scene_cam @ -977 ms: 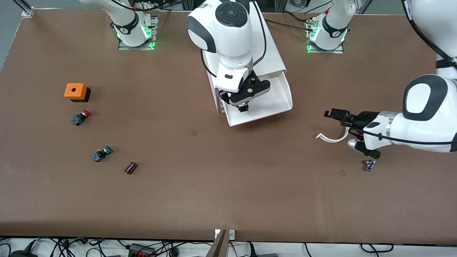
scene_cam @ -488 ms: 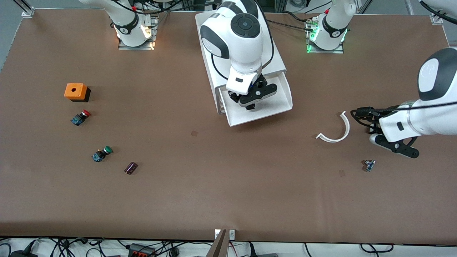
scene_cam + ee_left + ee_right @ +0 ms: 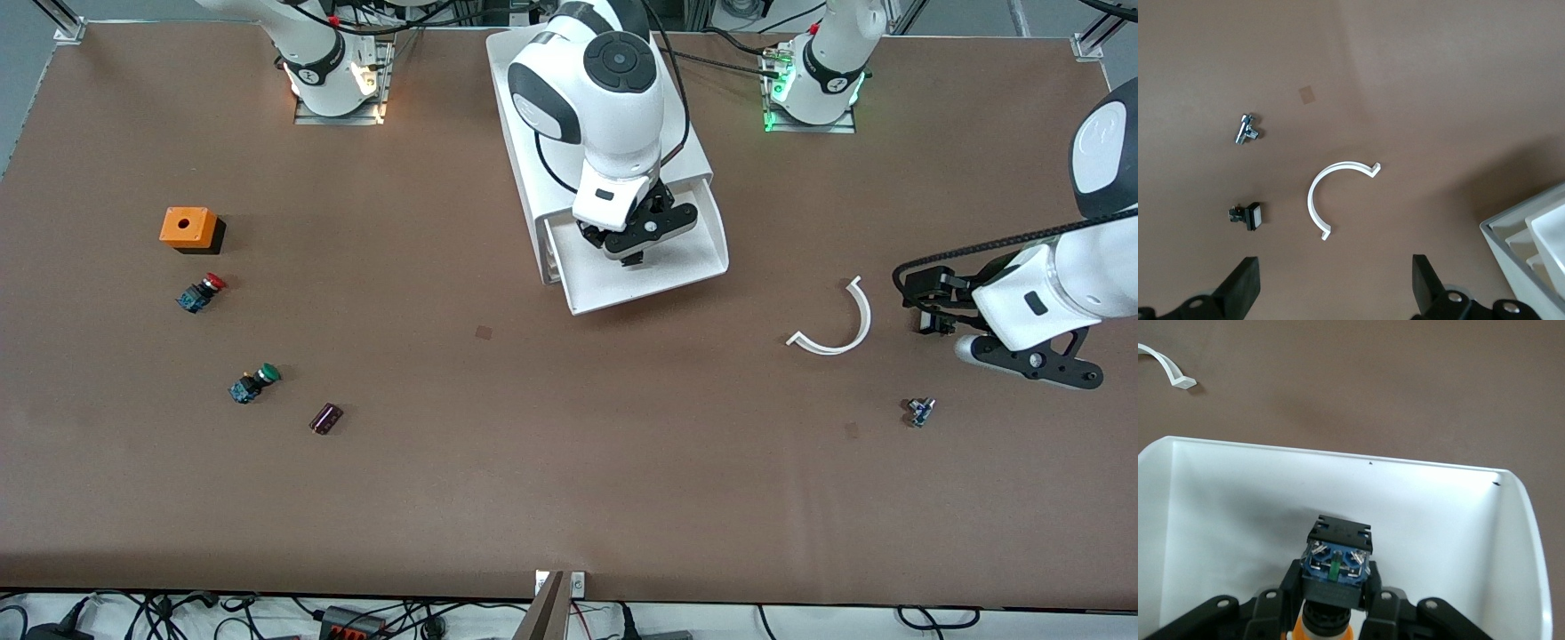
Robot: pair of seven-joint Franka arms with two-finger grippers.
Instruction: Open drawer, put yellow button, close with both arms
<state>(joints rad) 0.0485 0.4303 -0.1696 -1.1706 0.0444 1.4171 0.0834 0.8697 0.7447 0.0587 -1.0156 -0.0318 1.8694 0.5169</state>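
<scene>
The top drawer of the white cabinet is pulled open. My right gripper hangs over the open drawer and is shut on the yellow button, whose blue and black body points at the drawer floor and whose orange cap sits between the fingers. My left gripper is open and empty over the table at the left arm's end, beside a white curved strip. In the left wrist view its fingers stand wide apart above the table, where the strip, a small metal part and a small black switch lie.
An orange box, a red-capped button, a green-capped button and a dark cylinder lie toward the right arm's end. A small metal part lies near the left gripper; a small black switch lies near it.
My right gripper carried the yellow button farther over the open drawer. My left arm drew back from the white curved strip toward its own end of the table.
</scene>
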